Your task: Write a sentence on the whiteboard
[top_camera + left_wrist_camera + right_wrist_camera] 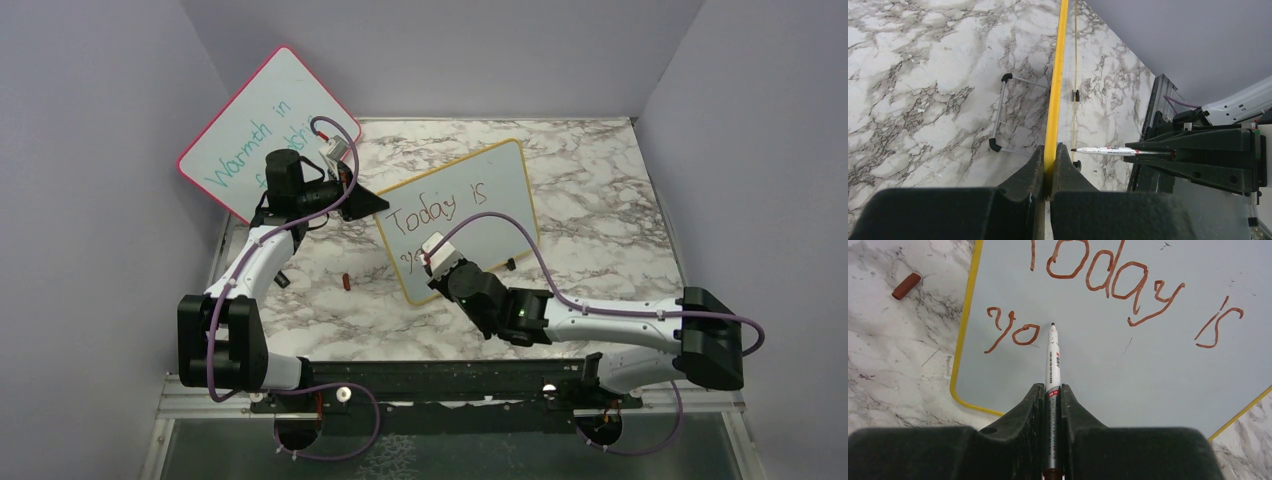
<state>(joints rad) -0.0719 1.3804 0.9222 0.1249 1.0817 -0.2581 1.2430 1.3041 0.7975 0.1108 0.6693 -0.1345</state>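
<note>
While left gripper (1049, 150) pinches whiteboard (1055, 75), right gripper (1051, 389) clamps marker (1052, 352) (sentence (1108, 287) reads "Today is / yo").

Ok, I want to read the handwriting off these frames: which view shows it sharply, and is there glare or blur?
Right wrist: the sentence is sharp, evenly lit, no glare. Top external: legible but small, partly behind the right arm. Left wrist: the whiteboard edge-on, no writing visible.

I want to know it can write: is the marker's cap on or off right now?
Off. The marker shows a bare dark tip over the whiteboard, and a red-brown cap lies apart on the table.
</note>
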